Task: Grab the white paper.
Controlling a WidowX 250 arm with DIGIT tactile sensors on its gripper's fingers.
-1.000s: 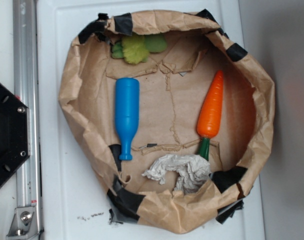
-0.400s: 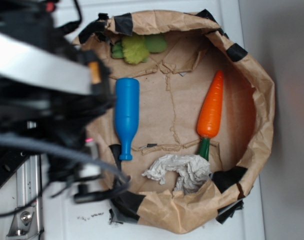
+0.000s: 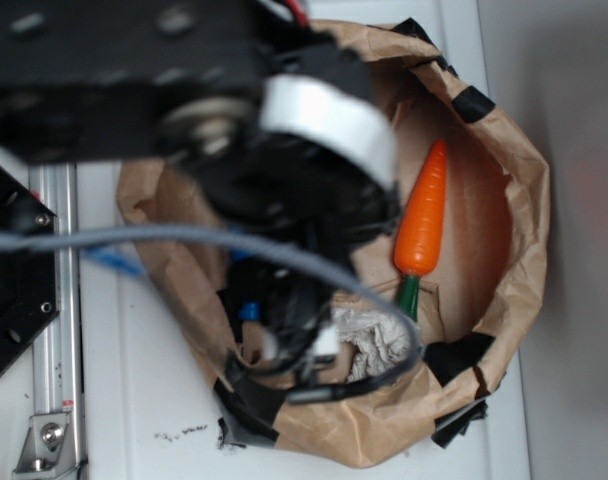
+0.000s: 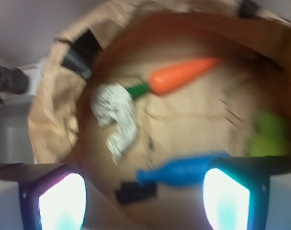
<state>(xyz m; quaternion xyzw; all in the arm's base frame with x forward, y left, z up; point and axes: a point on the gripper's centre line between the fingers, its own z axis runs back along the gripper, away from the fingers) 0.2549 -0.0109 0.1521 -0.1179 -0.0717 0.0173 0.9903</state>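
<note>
Seeing paper bag (image 3: 524,190) sitting on counter (image 3: 134,400), everything lying inside it. Exterior view: I'm finding white paper (image 3: 384,345) lying at bag's near wall, carrot (image 3: 424,215) just behind it, stem end touching or nearly touching wad. Arm hanging over bag's left half, covering bottle (image 4: 184,171). Wrist view: I'm seeing bottle lying apart from wad, leafy toy (image 4: 270,134) lying beyond carrot tip, gripper (image 4: 143,201) hanging above bag's floor.

We saw a blurred, mostly black robot arm (image 3: 134,70) with a white cylindrical band (image 3: 329,125), a grey cable (image 3: 184,238) looping beneath it, and two dark-framed fingers (image 4: 53,201) with pale glowing pads in the wrist view.
</note>
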